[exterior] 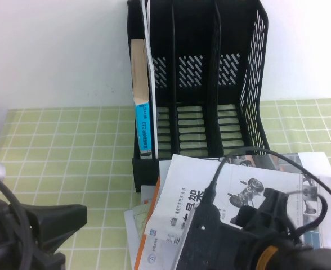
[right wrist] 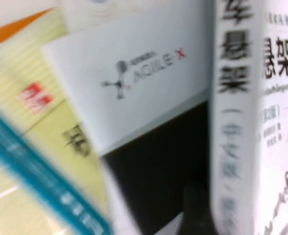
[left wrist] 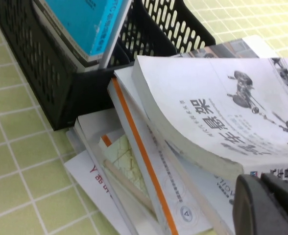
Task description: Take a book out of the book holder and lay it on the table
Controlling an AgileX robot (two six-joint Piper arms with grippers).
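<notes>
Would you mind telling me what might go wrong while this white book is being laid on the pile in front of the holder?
1. The white book sits tilted across an uneven stack of books, so it may slide off once released.
2. The right pincer is close to the black holder; pulling back could snag its trailing cable.
3. The left pincer waits nearby, away from the pile.

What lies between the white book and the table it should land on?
Other books, stacked before the book holder, lie under the white book, keeping it off the table. The right claw is over it; the left claw sits at the near left edge.
</notes>
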